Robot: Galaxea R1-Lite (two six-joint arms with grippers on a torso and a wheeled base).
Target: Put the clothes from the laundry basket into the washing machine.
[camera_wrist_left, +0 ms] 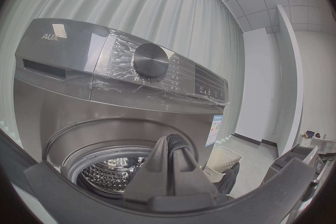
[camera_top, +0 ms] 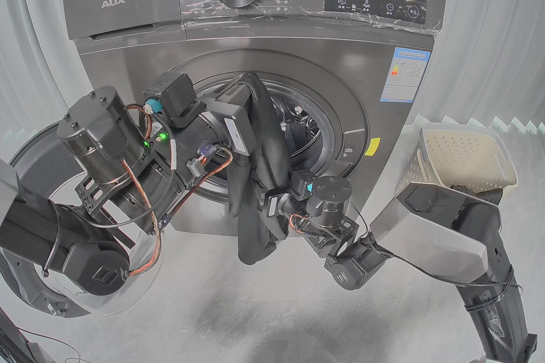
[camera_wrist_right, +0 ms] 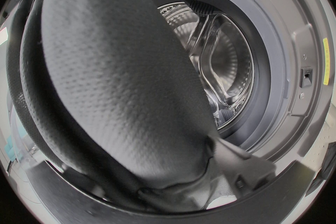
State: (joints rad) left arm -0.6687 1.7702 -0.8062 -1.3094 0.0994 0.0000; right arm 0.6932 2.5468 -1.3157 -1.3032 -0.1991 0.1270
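A black garment (camera_top: 267, 154) hangs in front of the washing machine's (camera_top: 340, 75) round opening, its lower end dangling below the rim. My left gripper (camera_top: 250, 89) is shut on the garment's top, at the upper left of the opening; the left wrist view shows black cloth (camera_wrist_left: 175, 146) pinched between the fingers. My right gripper (camera_top: 268, 206) is lower down, closing on the garment near its middle. In the right wrist view the garment (camera_wrist_right: 115, 88) covers the left half of the steel drum (camera_wrist_right: 224, 70). The beige laundry basket (camera_top: 471, 154) stands to the right of the machine.
The machine's door (camera_top: 34, 177) is swung open to the left, behind my left arm. A dark piece of clothing (camera_wrist_left: 229, 179) hangs over the basket's (camera_wrist_left: 224, 160) edge. Grey floor lies open in front of the machine, and curtains hang behind it.
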